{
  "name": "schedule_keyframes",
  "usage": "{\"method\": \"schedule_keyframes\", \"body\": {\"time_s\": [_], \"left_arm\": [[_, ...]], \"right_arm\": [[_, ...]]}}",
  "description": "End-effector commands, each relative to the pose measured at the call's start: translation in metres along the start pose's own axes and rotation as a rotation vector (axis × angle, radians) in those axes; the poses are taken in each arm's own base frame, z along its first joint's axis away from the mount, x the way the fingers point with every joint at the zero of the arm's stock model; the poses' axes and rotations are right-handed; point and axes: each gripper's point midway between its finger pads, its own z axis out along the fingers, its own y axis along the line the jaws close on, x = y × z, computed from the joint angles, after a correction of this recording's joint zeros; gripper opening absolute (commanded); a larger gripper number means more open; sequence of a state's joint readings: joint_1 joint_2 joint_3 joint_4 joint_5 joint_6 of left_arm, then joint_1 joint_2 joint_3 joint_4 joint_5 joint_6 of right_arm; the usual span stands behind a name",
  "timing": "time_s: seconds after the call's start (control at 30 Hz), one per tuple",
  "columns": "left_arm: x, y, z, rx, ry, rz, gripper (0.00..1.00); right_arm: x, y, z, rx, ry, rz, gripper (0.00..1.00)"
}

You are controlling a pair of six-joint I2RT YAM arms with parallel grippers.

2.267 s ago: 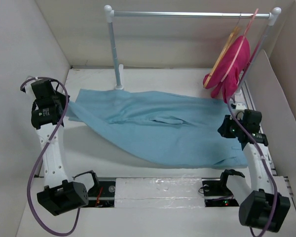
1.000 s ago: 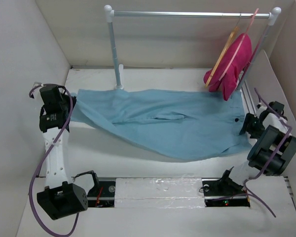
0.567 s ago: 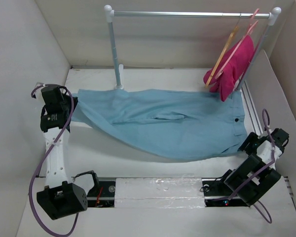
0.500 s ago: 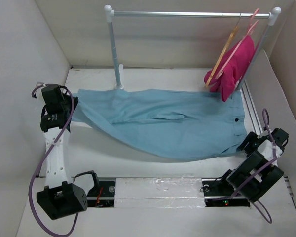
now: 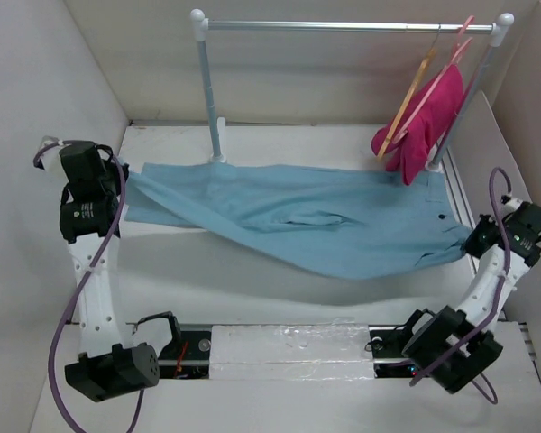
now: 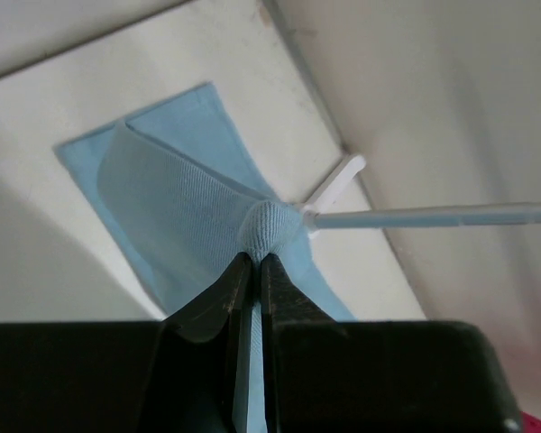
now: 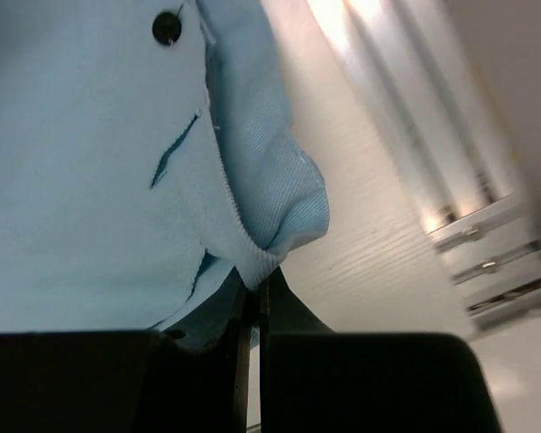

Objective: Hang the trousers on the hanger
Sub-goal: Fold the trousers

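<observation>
The rail [image 5: 343, 26] across the back of the table [image 5: 252, 298] carried two hangers at its right end: the slim tan wooden hanger [image 5: 413, 90], hanging bare and slanted, and just beside it a pink plastic hanger [image 5: 451, 56] holding a magenta garment [image 5: 428, 122]. The sky-blue trousers [image 5: 307, 221] were off the hanger, stretched lengthwise across the table in front of the rail, leg ends to the left and buttoned waist to the right. The left gripper [image 6: 255, 260] had its fingers pressed together on a bunched fold of a leg end. The right gripper [image 7: 252, 287] had its fingers clamped on the waistband edge near the button. The rail's left post [image 5: 209, 99] stood just behind the trousers' far edge, and the magenta garment hung close above the waist corner.
</observation>
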State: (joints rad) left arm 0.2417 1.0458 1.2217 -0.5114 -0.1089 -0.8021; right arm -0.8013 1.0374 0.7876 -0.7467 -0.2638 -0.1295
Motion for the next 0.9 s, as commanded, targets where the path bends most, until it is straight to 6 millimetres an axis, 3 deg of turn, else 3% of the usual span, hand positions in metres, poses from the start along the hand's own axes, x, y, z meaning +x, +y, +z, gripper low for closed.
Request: {"method": "schedule_keyframes", "body": {"time_s": [0.0, 0.03, 0.07, 0.1, 0.17, 0.33, 0.43, 0.47, 0.53, 0.6, 0.7, 0.73, 0.87], "left_arm": [[-0.060, -0.034, -0.034, 0.057, -0.184, -0.014, 0.00], [-0.066, -0.035, -0.037, 0.047, -0.199, -0.017, 0.00], [-0.067, -0.030, -0.038, 0.013, -0.197, -0.010, 0.00], [-0.076, -0.033, -0.045, 0.006, -0.231, -0.001, 0.00], [-0.078, -0.033, -0.050, -0.008, -0.254, 0.006, 0.00], [-0.077, -0.013, -0.046, -0.110, -0.300, 0.050, 0.00], [-0.079, 0.001, -0.045, -0.170, -0.329, 0.062, 0.00], [-0.079, 0.003, -0.042, -0.179, -0.336, 0.072, 0.00], [-0.072, 0.018, -0.031, -0.231, -0.336, 0.096, 0.00], [-0.064, 0.032, -0.016, -0.286, -0.334, 0.129, 0.00], [-0.054, 0.053, 0.001, -0.367, -0.329, 0.183, 0.00], [-0.052, 0.056, 0.006, -0.382, -0.325, 0.194, 0.00], [-0.048, 0.068, 0.027, -0.462, -0.317, 0.257, 0.00]], "right_arm": [[-0.043, -0.003, -0.052, 0.121, -0.107, -0.105, 0.00], [-0.042, -0.005, -0.060, 0.145, -0.086, -0.157, 0.00], [-0.055, -0.018, -0.077, 0.257, -0.106, -0.193, 0.00], [-0.059, -0.010, -0.081, 0.264, -0.103, -0.259, 0.00], [-0.056, -0.020, -0.100, 0.374, -0.090, -0.289, 0.00], [-0.046, -0.011, -0.120, 0.436, -0.042, -0.382, 0.00], [-0.068, -0.001, -0.142, 0.457, -0.094, -0.414, 0.00], [-0.075, 0.003, -0.140, 0.447, -0.098, -0.427, 0.00], [-0.095, 0.015, -0.118, 0.401, -0.105, -0.457, 0.00], [-0.100, 0.020, -0.082, 0.318, -0.050, -0.438, 0.00], [-0.125, 0.025, -0.056, 0.251, -0.089, -0.410, 0.00], [-0.130, 0.026, -0.038, 0.244, -0.060, -0.402, 0.00], [-0.156, 0.042, 0.002, 0.135, -0.066, -0.365, 0.00]]}}
